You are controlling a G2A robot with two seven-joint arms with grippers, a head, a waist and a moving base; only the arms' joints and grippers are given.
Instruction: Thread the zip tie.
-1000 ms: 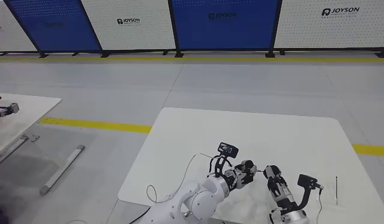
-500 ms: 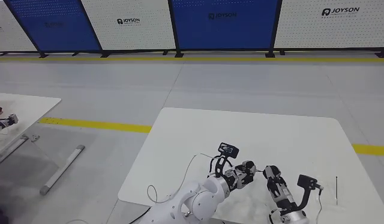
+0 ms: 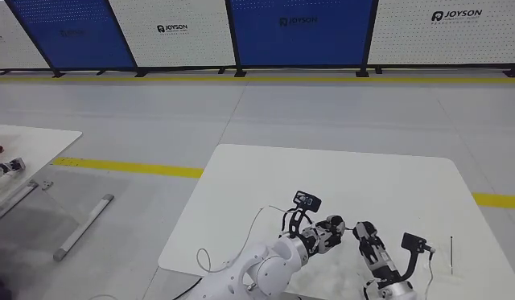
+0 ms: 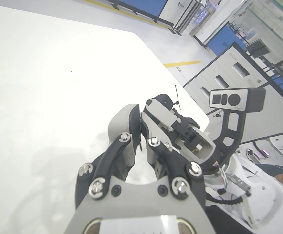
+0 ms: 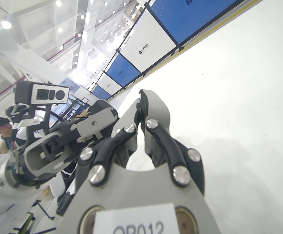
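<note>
Left gripper [image 4: 140, 127] and right gripper [image 5: 139, 105] hover pinched shut, tips close together. The zip tie [image 3: 451, 252] lies flat on the table [image 3: 322, 179] beyond the right one. Crowded so, they could collide reaching it.

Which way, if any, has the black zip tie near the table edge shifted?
No. The zip tie lies at the same spot beside the edge of the table.

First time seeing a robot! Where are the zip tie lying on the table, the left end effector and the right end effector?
zip tie [image 3: 451, 252], top view, middle of its thin strap.
left end effector [image 4: 140, 122], left wrist view, midway between its fingertips.
right end effector [image 5: 140, 103], right wrist view, midway between its fingertips.
</note>
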